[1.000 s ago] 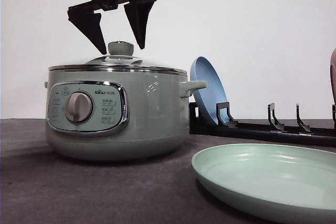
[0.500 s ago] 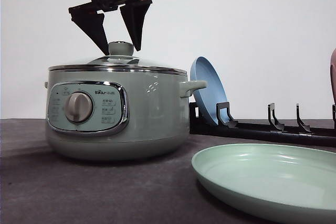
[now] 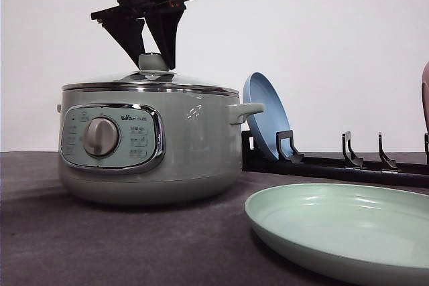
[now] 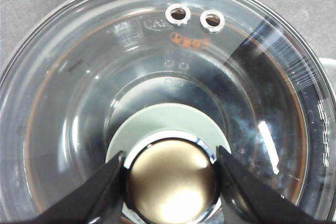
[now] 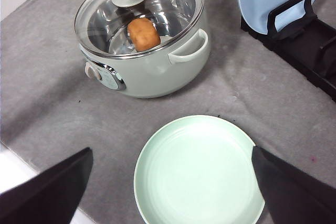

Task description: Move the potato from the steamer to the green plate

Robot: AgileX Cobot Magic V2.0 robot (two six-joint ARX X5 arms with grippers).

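Note:
The pale green steamer (image 3: 194,145) stands at the left with its glass lid (image 4: 79,103) on. Through the lid, the right wrist view shows the orange-brown potato (image 5: 144,33) lying inside the pot. My left gripper (image 3: 153,58) reaches down from above, and its black fingers (image 4: 105,187) press both sides of the lid's knob (image 4: 172,179). The green plate (image 3: 348,232) lies flat on the mat at the front right, with nothing on it. My right gripper (image 5: 170,153) hovers high above that plate (image 5: 199,198), jaws spread wide.
A blue plate (image 3: 265,115) stands on edge in a black dish rack (image 3: 335,165) behind the green plate, right of the steamer's side handle (image 3: 247,110). Grey mat covers the table; a white wall is behind.
The left gripper has come down a little over the lid and its fingers have drawn together onto the knob. The lid, steamer and plates have not moved.

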